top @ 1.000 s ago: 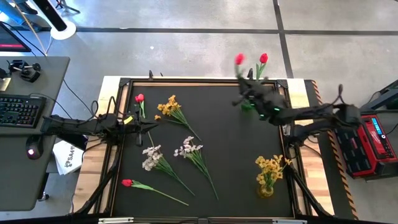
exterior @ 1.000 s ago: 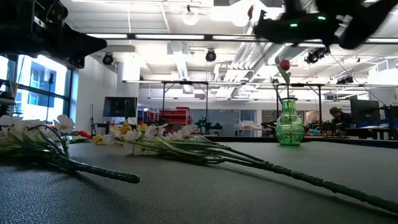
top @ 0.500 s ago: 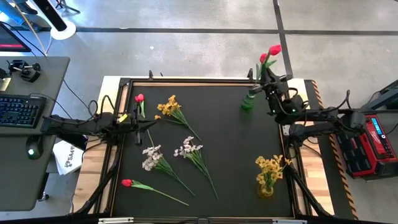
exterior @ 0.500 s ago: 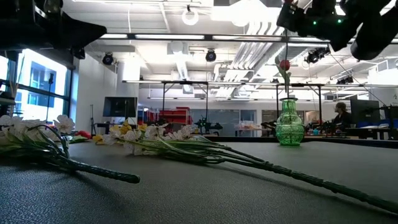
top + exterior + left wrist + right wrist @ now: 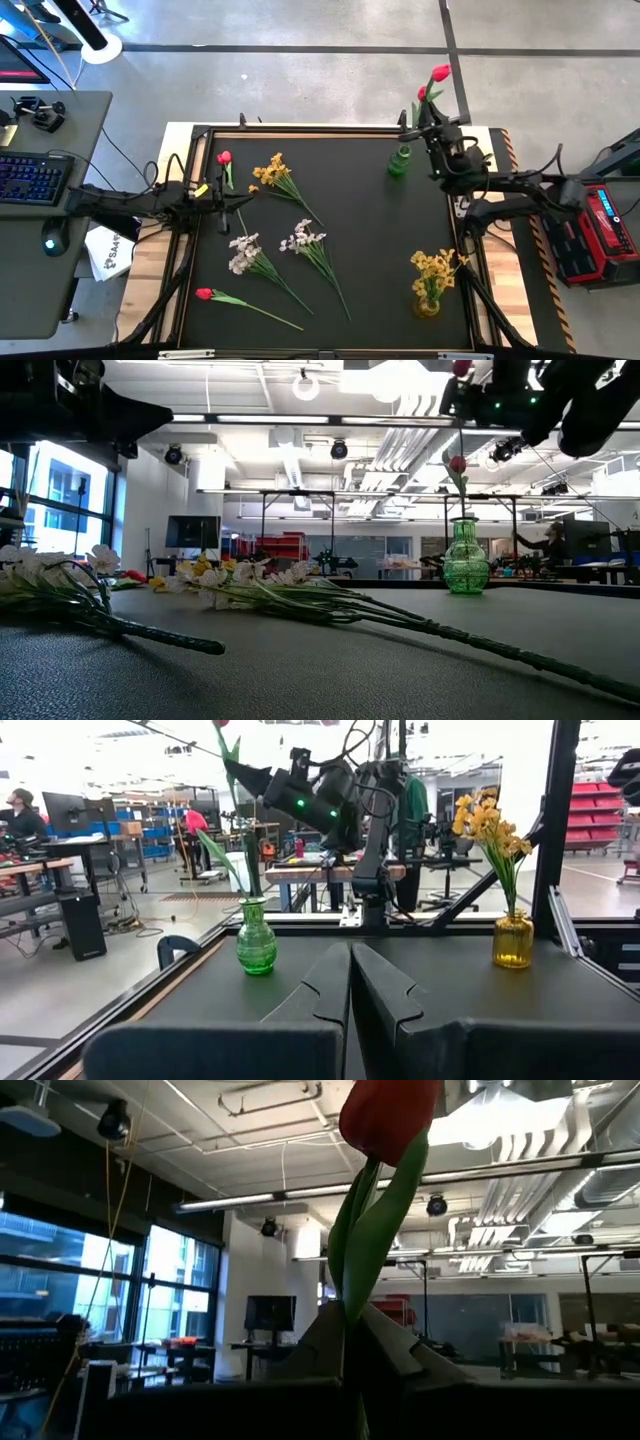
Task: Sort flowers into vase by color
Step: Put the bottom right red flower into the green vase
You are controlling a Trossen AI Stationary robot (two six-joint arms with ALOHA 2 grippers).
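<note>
Black matting covered the table [image 5: 370, 230], where five loose flowers lay: two red tulips [image 5: 224, 158], one yellow cluster [image 5: 270, 172], two white sprays [image 5: 243, 250]. One green glass vase [image 5: 398, 162] held one red tulip [image 5: 422, 93]; one amber vase [image 5: 428, 303] held yellow blossoms. Above the green vase, the right gripper [image 5: 432, 118] pinched another red tulip [image 5: 440, 73]. The left gripper [image 5: 228, 203], fingers pressed together, hovered near the loose flowers.

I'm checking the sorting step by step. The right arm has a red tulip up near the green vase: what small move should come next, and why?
Probably shift the right gripper over the green vase and lower the stem in. It is shut on a red tulip held upright, up and to one side of the vase, which already holds another red tulip. The left gripper waits shut by the loose flowers.
</note>
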